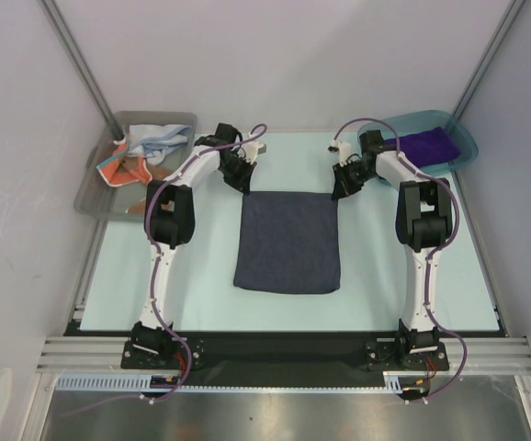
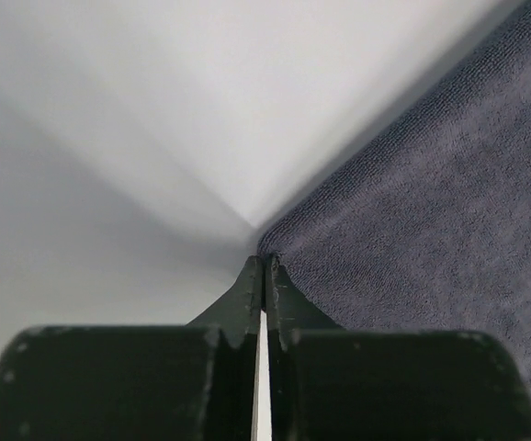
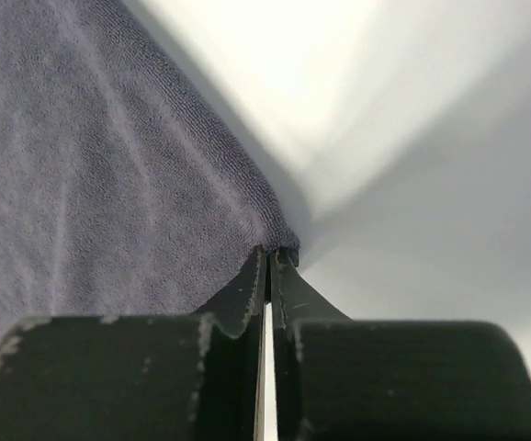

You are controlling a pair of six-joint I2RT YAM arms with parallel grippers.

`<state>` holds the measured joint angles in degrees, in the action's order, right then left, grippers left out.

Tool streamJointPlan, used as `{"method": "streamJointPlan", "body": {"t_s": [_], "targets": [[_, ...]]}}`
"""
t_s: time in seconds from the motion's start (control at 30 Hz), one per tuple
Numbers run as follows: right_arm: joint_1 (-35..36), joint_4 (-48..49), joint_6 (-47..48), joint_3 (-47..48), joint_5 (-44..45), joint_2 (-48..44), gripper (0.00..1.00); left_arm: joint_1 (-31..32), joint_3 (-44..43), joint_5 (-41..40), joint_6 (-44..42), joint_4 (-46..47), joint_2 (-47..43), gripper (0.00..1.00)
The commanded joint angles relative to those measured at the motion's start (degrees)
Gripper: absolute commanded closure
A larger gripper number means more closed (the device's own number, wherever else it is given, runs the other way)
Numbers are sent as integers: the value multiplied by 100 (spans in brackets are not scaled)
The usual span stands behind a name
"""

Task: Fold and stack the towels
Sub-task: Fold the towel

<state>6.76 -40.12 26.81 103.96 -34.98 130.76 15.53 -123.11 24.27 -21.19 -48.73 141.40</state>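
Slippage is the risk: left gripper (image 2: pixel 265 262) and right gripper (image 3: pixel 269 253), fingers closed tight, each pinch only the tip of an upper corner of the grey towel (image 1: pixel 288 241) lying flat mid-frame, so an uneven lift could pull one free.

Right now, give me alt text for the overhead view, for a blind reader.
A dark grey-blue towel lies flat on a pale table, its far corners pinched by the left tool and right tool. A grey bin of crumpled towels sits far left, a teal bin holding a purple towel far right.
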Motion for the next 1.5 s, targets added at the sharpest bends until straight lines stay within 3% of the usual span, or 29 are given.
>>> {"method": "streamJointPlan", "body": {"t_s": [0.0, 0.33, 0.47, 0.57, 1.03, 1.13, 1.17, 1.27, 1.47], "targets": [[-61, 48, 167, 265, -62, 20, 100, -6, -301, 34, -201, -84, 63, 100], [-132, 303, 202, 203, 141, -121, 100, -15, -65, -335, -78, 425, -385, 100], [-123, 198, 254, 326, -43, -16, 78, -15, -82, -362, -87, 461, -438, 100], [-140, -21, 272, 606, -184, 142, 67, -6, -108, -379, -96, 435, -412, 100], [-140, -409, 422, 1232, -492, 696, 57, -6, -240, -476, -210, 347, -219, 100], [-131, -391, 439, 1232, -483, 758, 63, -6, -292, -511, -201, 355, -157, 100], [-123, -365, 439, 1223, -422, 767, 75, -6, -293, -502, -193, 364, -148, 100], [-149, -234, 413, 1258, -317, 749, 94, 3, -301, -625, -140, 417, -139, 100], [-167, 451, 360, 777, 44, 223, 100, 3, -109, -1126, -78, 724, -508, 99]]}}
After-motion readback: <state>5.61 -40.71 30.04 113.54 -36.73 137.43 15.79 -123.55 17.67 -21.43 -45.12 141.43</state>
